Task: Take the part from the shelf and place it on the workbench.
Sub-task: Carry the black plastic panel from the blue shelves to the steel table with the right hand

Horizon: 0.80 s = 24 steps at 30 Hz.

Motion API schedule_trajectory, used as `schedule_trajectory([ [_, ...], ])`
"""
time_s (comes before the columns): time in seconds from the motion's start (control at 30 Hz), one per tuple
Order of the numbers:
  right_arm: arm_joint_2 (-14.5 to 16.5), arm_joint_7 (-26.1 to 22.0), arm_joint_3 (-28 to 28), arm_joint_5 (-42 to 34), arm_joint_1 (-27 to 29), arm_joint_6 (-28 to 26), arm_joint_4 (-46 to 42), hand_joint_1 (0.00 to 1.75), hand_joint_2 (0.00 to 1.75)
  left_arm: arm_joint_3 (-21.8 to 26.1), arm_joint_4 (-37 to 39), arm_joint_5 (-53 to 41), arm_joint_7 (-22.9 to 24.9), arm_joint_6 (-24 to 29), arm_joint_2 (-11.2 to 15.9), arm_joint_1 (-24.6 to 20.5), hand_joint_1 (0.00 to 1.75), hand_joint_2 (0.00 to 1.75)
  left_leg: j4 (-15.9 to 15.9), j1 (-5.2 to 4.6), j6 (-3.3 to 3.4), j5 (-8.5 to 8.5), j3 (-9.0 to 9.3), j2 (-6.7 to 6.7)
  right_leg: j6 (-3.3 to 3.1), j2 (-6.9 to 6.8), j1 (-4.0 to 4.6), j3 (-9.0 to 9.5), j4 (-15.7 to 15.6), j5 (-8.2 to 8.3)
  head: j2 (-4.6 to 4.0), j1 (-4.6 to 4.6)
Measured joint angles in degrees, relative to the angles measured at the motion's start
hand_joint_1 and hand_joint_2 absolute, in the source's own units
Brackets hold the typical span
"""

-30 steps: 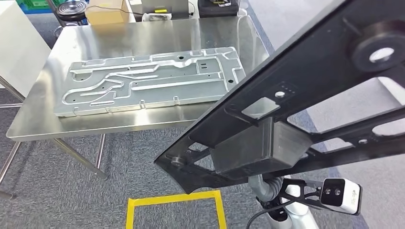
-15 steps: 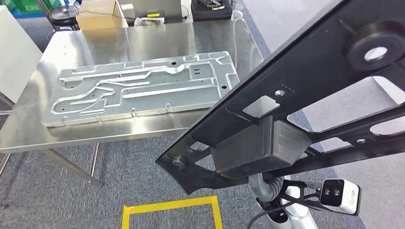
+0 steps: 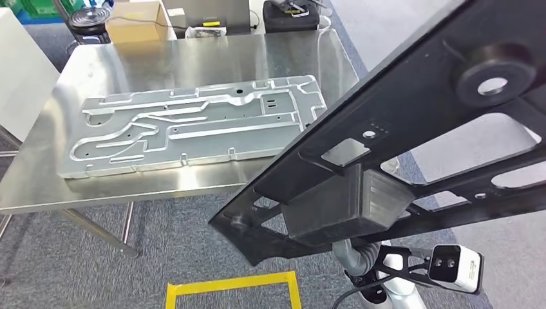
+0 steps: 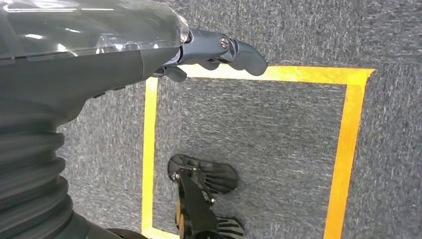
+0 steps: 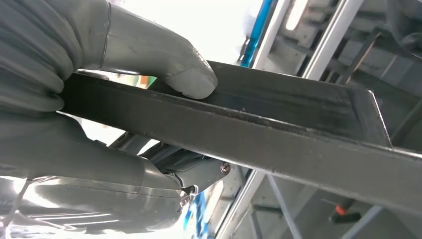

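- Since half a second ago, your head view has shifted: the workbench (image 3: 193, 55) sits slightly lower and further right in frame.
- Your right hand (image 5: 99, 94) still clamps the black part (image 3: 412, 122), held tilted beside the workbench.
- Your left hand (image 4: 219, 52) hangs over the floor, fingers open, holding nothing.

One black frame part (image 3: 412, 122), one steel table (image 3: 193, 55), one grey machined plate (image 3: 193, 125), one cardboard box (image 3: 136, 20), one yellow floor square (image 3: 232, 290).

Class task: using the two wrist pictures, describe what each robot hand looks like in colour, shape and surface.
The left robot hand has a grey ribbed cover like a bellows, a clear glossy shell above it, and dark rounded fingers with small visible screws. The right robot hand has a thick, smooth grey thumb, a ribbed grey cover and a dark finger part with a screw.
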Motion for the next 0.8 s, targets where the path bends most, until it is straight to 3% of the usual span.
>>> schedule_trajectory([
  [0.1, -0.1, 0.0, -0.1, 2.0, 0.2, -0.9, 0.1, 1.75, 1.75, 0.0, 0.0, 0.1, 0.0, -0.1, 0.0, -0.1, 0.0, 1.75, 0.1, 0.15, -0.98, -0.63, 0.37, -0.03, -1.11, 0.02, 0.15, 0.46, -0.4, -0.63, 0.0, -0.01],
  [0.17, -0.1, 0.0, -0.1, 2.8, 0.1, -1.3, 0.1, 1.75, 1.75, 0.0, 0.0, 0.1, 0.0, -0.2, -0.1, -0.1, 0.0, 1.75, 3.3, 0.34, -1.48, -2.38, -0.83, -0.07, -1.91, -0.44, 0.08, 1.16, -0.8, -0.94, 0.0, -0.01],
  [0.27, -0.1, 0.0, -0.1, 3.0, 0.1, -1.6, 0.4, 1.75, 1.75, 0.0, 0.0, 0.1, 0.0, -0.3, -0.2, 0.1, 0.0, 1.75, 14.6, 0.41, -1.85, -6.53, -7.17, -0.06, -2.48, -1.37, 0.26, 2.05, -0.9, -1.75, 0.0, -0.01],
  [0.3, -0.1, 0.0, -0.1, 3.0, 0.1, -1.6, 0.5, 1.75, 1.75, 0.0, 0.0, 0.1, 0.0, -0.3, -0.2, 0.2, 0.0, 1.75, 16.7, 0.41, -1.87, -6.55, -8.8, -0.05, -2.49, -1.65, 0.32, 2.41, -0.9, -2.07, 0.0, -0.01],
  [0.33, -0.1, 0.0, -0.1, 2.9, 0.1, -1.7, 0.7, 1.75, 1.75, 0.0, 0.0, 0.1, 0.0, -0.4, -0.2, 0.3, 0.0, 1.75, 16.6, 0.41, -1.82, -5.34, -9.36, 0.0, -2.47, -1.97, 0.36, 2.87, -0.9, -2.43, 0.0, -0.01],
  [0.37, -0.1, 0.0, -0.1, 2.9, 0.1, -1.8, 0.8, 1.75, 1.75, 0.0, 0.0, 0.1, 0.0, -0.4, -0.2, 0.4, 0.0, 1.75, 14.2, 0.4, -1.67, -3.06, -8.81, 0.2, -2.4, -2.35, 0.39, 3.47, -0.9, -2.85, 0.0, -0.01],
  [0.43, -0.1, 0.0, -0.1, 2.8, 0.1, -1.9, 0.9, 1.75, 1.75, 0.0, 0.0, 0.1, 0.0, -0.5, -0.2, 0.4, 0.0, 1.75, 6.4, 0.04, -1.08, 1.77, -6.03, 2.06, -2.08, -3.21, 0.6, 4.75, -0.9, -3.8, 0.0, -0.01],
  [0.47, -0.1, 0.0, -0.1, 2.8, 0.0, -1.9, 1.0, 1.75, 1.75, 0.0, 0.0, 0.1, 0.0, -0.5, -0.2, 0.3, 0.0, 1.75, 3.5, -0.23, -0.68, 2.98, -4.85, 3.07, -1.8, -3.59, 0.77, 5.17, -0.9, -4.2, 0.0, -0.01],
  [0.53, -0.2, 0.0, 0.0, 2.8, 0.0, -2.0, 1.0, 1.75, 1.75, 0.0, 0.0, 0.1, 0.0, -0.5, -0.2, 0.1, 0.0, 1.75, 1.6, -0.73, -0.03, 2.98, -4.2, 3.82, -1.22, -4.56, 1.1, 5.51, -0.9, -4.71, 0.0, -0.01],
  [0.6, -0.2, 0.0, 0.0, 2.8, -0.2, -2.0, 1.0, 1.75, 1.75, 0.0, 0.0, 0.1, -0.1, -0.5, -0.2, 0.1, 0.0, 1.75, 1.1, -0.54, 0.54, 2.97, -4.1, 2.54, -0.59, -5.16, 1.09, 5.79, -0.9, -5.2, 0.0, -0.01],
  [0.67, -0.2, 0.0, 0.0, 2.8, -0.3, -2.1, 1.0, 1.75, 1.75, 0.0, 0.0, 0.1, -0.1, -0.5, -0.2, 0.2, 0.0, 1.75, 0.6, -0.21, 1.15, 3.02, -3.71, 1.28, 0.04, -3.18, 0.78, 4.99, 1.5, -6.75, 0.0, -0.01],
  [0.73, -0.4, 0.0, 0.0, 2.6, -0.3, -2.1, 1.1, 1.75, 1.75, 0.0, 0.0, 0.1, -0.1, -0.5, -0.3, 0.0, 0.0, 1.75, 0.5, -0.08, 1.64, 2.88, -3.44, 0.2, 0.43, -0.69, 0.44, 1.24, 8.3, -9.66, 0.0, -0.01],
  [0.8, -0.6, 0.2, 0.0, 2.0, -0.2, -2.2, 1.3, 1.75, 1.75, 0.0, 0.0, 0.1, -0.1, -0.5, -0.3, 0.0, 0.0, 1.75, 0.5, -0.09, 1.86, 2.53, -3.1, -0.8, 0.67, -0.1, 0.3, -3.27, 14.9, -10.99, 0.0, -0.01],
])
